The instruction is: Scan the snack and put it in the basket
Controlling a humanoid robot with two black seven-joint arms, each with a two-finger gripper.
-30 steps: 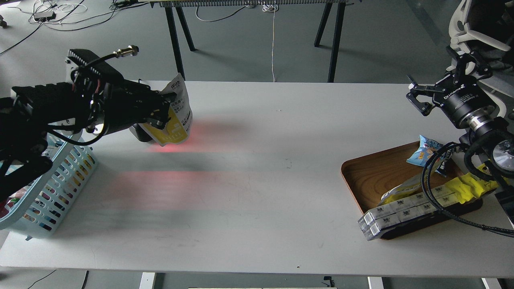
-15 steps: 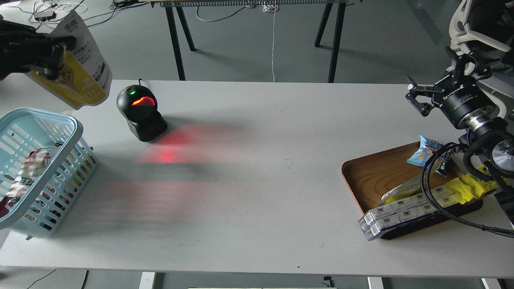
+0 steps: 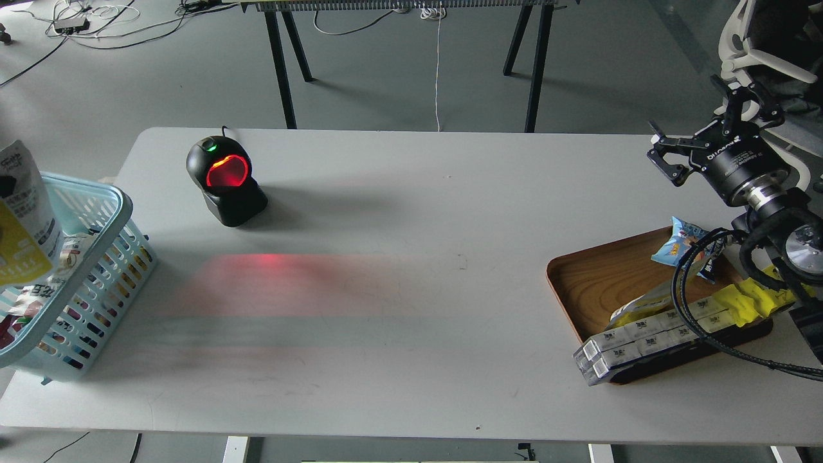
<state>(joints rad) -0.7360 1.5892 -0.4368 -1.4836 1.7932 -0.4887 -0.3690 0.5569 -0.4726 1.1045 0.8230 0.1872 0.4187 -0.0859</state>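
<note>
snack [image 3: 24, 218] upright at far left edge, over the open top of the basket [image 3: 119, 204]; left gripper out of view, so its jaws can't be told; black scanner [image 3: 225, 181] glowing red on table [image 3: 411, 308]; wooden tray [image 3: 598, 283] of packs at right; right gripper [image 3: 691, 138] above the table's right edge, jaws spread, empty

The snack [image 3: 26, 218], a yellow-and-white pouch with black print, stands upright at the left edge, over the basket [image 3: 122, 207], a light blue slotted basket at the counter's left end.
</note>
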